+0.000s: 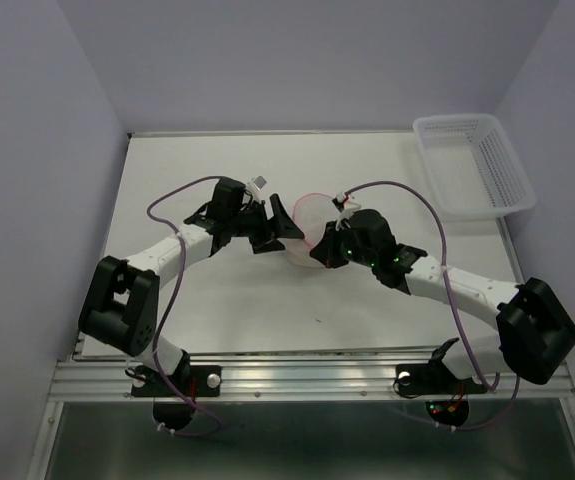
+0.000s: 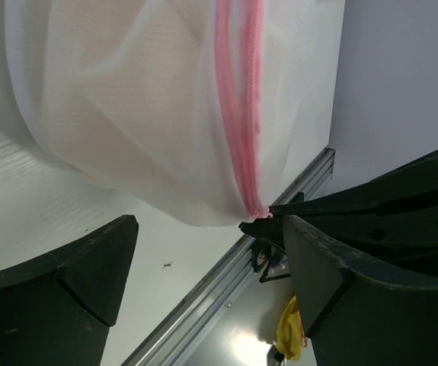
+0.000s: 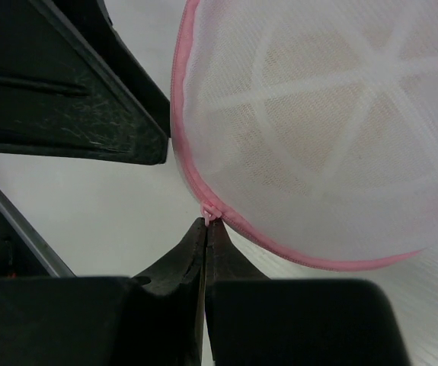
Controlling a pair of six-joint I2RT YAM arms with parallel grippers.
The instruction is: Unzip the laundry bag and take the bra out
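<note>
Near the middle of the table (image 1: 217, 310) the laundry bag (image 1: 310, 222) stood on edge, its pink zipper (image 2: 238, 114) closed as far as I could see and the beige bra (image 3: 310, 122) showing through it. The right tool (image 3: 206, 225) was pinched on the zipper pull (image 3: 209, 212), while the left tool (image 2: 207, 229) gaped wide just beside the bag. I judged the unzipping not yet begun and the bra's removal all ahead.

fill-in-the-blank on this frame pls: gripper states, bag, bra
The right gripper is ____ on the zipper pull of the laundry bag.
The left gripper stands ____, gripping nothing.
The beige bra lies ____ the bag.
The white basket sits at the far ____ corner of the table.
Missing: shut; open; inside; right.
</note>
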